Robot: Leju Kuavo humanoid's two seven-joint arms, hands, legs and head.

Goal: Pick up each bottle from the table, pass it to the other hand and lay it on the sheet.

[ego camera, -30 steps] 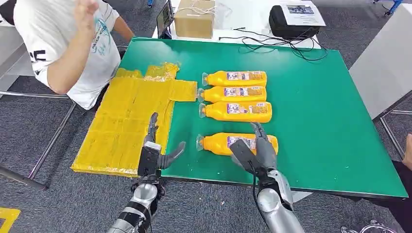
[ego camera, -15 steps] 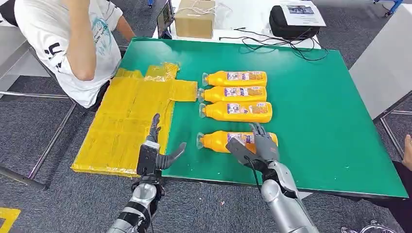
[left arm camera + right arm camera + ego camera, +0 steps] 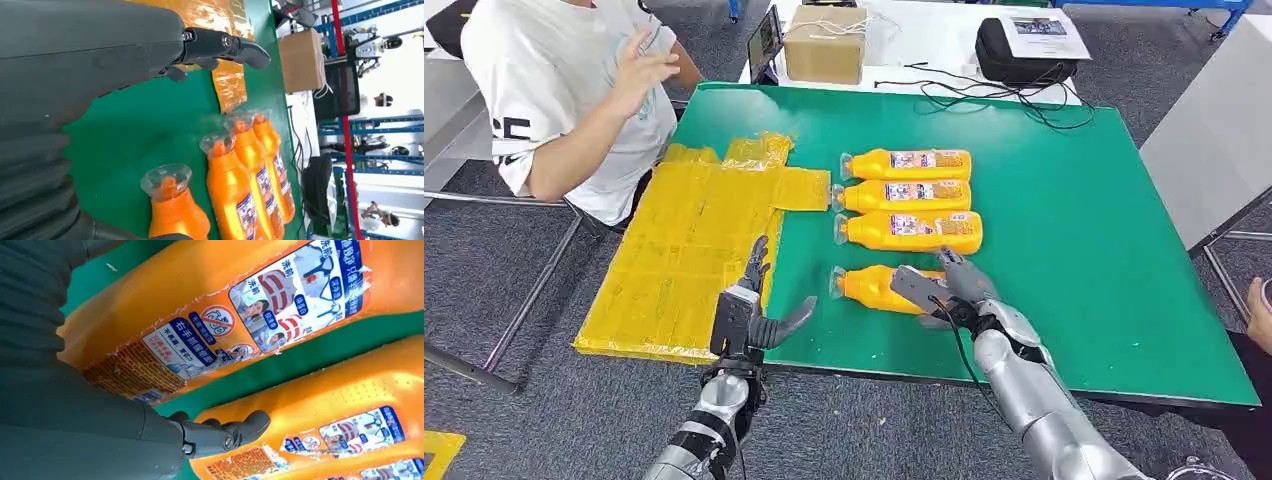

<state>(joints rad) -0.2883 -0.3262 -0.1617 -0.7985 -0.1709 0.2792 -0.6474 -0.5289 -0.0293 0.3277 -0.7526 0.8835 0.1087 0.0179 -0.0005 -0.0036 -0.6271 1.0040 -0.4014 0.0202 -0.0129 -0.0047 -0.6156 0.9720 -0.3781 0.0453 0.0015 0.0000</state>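
Observation:
Four orange bottles lie on their sides on the green table [image 3: 1074,200], caps toward the yellow sheet [image 3: 684,260]. My right hand [image 3: 946,288] is open over the nearest bottle [image 3: 869,288]. In the right wrist view the hand [image 3: 75,430] presses against this bottle's label [image 3: 200,325], with a finger reaching down between it and the neighbouring bottle [image 3: 345,400]. My left hand [image 3: 751,315] hovers open at the sheet's edge, fingers spread. The left wrist view has its fingers [image 3: 225,45] over the sheet and the nearest bottle's cap [image 3: 167,180] close by.
A person in a white shirt [image 3: 554,90] sits at the far left beside the sheet, one hand raised. A cardboard box [image 3: 824,45], a black bag [image 3: 1024,50] and cables [image 3: 994,85] lie beyond the table's far edge. Another person's hand [image 3: 1262,315] shows at the right edge.
My right hand has moved forward and come down over the nearest bottle, which has shifted slightly toward the other three. The left hand has edged to the right. The person's arm has moved.

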